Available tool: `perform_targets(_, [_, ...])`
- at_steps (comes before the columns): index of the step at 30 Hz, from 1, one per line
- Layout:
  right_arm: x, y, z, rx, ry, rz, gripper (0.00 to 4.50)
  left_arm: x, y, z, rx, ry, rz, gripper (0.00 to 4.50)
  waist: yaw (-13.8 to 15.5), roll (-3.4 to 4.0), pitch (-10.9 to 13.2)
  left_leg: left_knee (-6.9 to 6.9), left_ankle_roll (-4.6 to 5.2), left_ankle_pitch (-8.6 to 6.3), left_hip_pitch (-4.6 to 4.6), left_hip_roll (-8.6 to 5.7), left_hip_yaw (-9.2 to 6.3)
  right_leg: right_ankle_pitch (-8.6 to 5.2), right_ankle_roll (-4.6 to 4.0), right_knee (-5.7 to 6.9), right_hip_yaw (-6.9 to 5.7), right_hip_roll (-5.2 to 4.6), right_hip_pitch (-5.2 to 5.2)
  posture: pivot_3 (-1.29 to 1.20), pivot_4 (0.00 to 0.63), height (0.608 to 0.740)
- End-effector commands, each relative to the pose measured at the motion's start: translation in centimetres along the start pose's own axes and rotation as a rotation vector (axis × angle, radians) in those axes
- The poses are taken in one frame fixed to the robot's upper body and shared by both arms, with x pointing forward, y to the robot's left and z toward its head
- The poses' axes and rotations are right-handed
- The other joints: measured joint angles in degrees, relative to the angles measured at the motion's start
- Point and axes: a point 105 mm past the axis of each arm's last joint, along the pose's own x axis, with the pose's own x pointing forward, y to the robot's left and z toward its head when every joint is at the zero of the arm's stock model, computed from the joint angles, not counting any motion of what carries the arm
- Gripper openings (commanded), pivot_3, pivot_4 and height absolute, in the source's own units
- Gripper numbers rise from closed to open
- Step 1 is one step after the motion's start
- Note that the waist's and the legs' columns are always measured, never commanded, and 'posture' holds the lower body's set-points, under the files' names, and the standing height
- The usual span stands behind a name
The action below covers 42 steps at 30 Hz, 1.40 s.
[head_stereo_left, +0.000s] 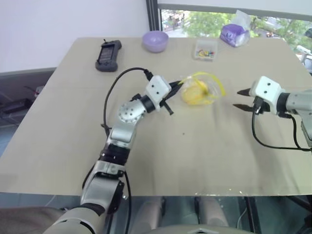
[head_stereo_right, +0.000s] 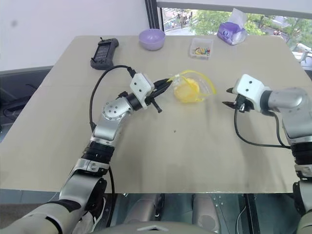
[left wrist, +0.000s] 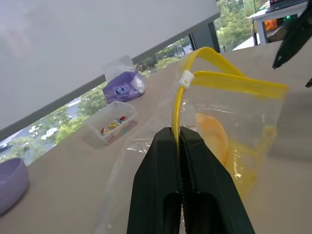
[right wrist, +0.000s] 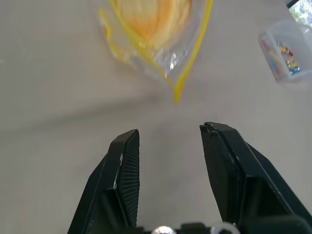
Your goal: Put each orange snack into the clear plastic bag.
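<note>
Beige table (head_stereo_left: 195, 161) by a window (head_stereo_left: 214, 19) (trees outside), clear plastic bag (head_stereo_left: 201, 89) mid-table with orange snack (head_stereo_left: 194, 91) inside, left gripper (head_stereo_left: 171, 87) pinched on its yellow seal strip, right gripper (head_stereo_left: 240, 99) parted, empty, beside it, lilac bowl (head_stereo_left: 155, 41) at far edge

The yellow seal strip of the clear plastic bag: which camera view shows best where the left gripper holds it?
The left wrist view: the left gripper is shut on the yellow seal strip of the clear plastic bag. The eye views show this grip small; the right wrist view shows the bag's far end.
</note>
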Motion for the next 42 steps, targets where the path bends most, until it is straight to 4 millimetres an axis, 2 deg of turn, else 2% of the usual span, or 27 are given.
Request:
perform_targets(1, [0.8,-0.6,1.0,-0.075,0.001,-0.019,2.20,0.0,0.2,1.4,0.017,-0.052,0.002,0.00,0.10,0.00,0.00,0.01,0.00,0.00,0.00,0.00,0.00,0.00,0.00,0.00,0.00,0.00,0.00,0.00,0.150,0.740])
perform_targets(10, [3.3,-1.4,0.6,-0.082,0.010,-0.050,2.20,-0.1,0.1,1.4,0.014,-0.050,0.000,0.00,0.11,0.00,0.00,0.03,0.00,0.00,-0.02,0.00,-0.03,0.00,0.00,-0.01,-0.02,-0.03,-0.01,0.00,0.150,0.740])
perform_targets(17, [3.5,-2.7,-0.4,-0.068,0.062,-0.083,2.20,-0.3,0.1,1.3,0.012,-0.045,0.005,0.00,0.12,0.00,0.00,0.03,0.00,0.00,-0.02,0.00,-0.04,0.00,0.00,-0.01,-0.02,-0.03,-0.01,0.00,0.150,0.740])
perform_targets(25, [4.2,-1.4,1.9,-0.073,-0.037,0.000,2.20,-0.3,-0.1,1.3,0.006,-0.044,0.004,0.00,-0.06,0.00,0.00,0.03,0.00,0.00,-0.02,0.01,-0.03,0.00,0.00,-0.01,-0.02,-0.02,-0.01,0.00,0.150,0.740])
perform_targets(32, [4.4,-2.2,2.6,-0.091,-0.057,-0.044,2.20,-0.2,-0.1,1.2,0.004,-0.042,0.002,0.00,0.08,0.00,0.00,0.03,0.00,0.00,-0.02,0.00,-0.05,0.00,0.00,-0.01,-0.03,-0.03,0.00,0.00,0.150,0.740])
perform_targets(33, [4.5,-2.3,2.7,-0.090,-0.062,-0.054,1.69,-0.2,-0.2,1.2,0.004,-0.042,0.001,0.00,0.08,0.00,0.00,0.03,0.00,0.00,-0.02,0.00,-0.06,0.00,0.00,-0.01,-0.04,-0.03,-0.01,0.00,0.150,0.740])
perform_targets(34, [4.5,-2.4,2.7,-0.090,-0.066,-0.058,1.44,-0.2,-0.2,1.2,0.004,-0.042,0.000,0.00,0.08,0.00,0.00,0.03,0.00,0.00,-0.02,0.00,-0.06,0.00,0.00,-0.01,-0.03,-0.03,-0.01,0.00,0.150,0.740])
perform_targets(36, [4.4,-2.4,2.8,-0.092,-0.071,-0.060,0.53,-0.2,-0.2,1.2,0.004,-0.042,-0.001,0.00,0.06,0.00,0.00,0.03,0.00,0.00,-0.02,0.00,-0.05,0.00,0.00,-0.01,-0.03,-0.03,-0.01,0.00,0.150,0.740])
perform_targets(37, [4.4,-2.4,2.9,-0.090,-0.075,-0.061,0.53,-0.2,-0.2,1.2,0.005,-0.042,-0.001,0.00,0.05,0.00,0.00,0.03,0.00,0.00,-0.02,0.00,-0.05,0.00,0.00,-0.01,-0.03,-0.03,-0.01,0.00,0.150,0.740])
perform_targets(38, [4.4,-2.4,2.9,-0.088,-0.077,-0.061,0.01,-0.2,-0.2,1.2,0.005,-0.042,-0.001,0.00,0.05,0.00,0.00,0.03,0.00,0.00,-0.02,0.00,-0.05,0.00,0.00,-0.01,-0.03,-0.03,-0.01,0.00,0.150,0.740])
perform_targets(42, [4.4,-2.3,2.8,-0.092,-0.076,-0.054,0.01,-0.2,-0.3,1.2,0.005,-0.041,-0.003,0.00,0.05,0.00,0.00,0.03,0.00,0.00,-0.02,0.00,-0.05,0.00,0.00,-0.01,-0.03,-0.03,-0.01,0.00,0.150,0.740])
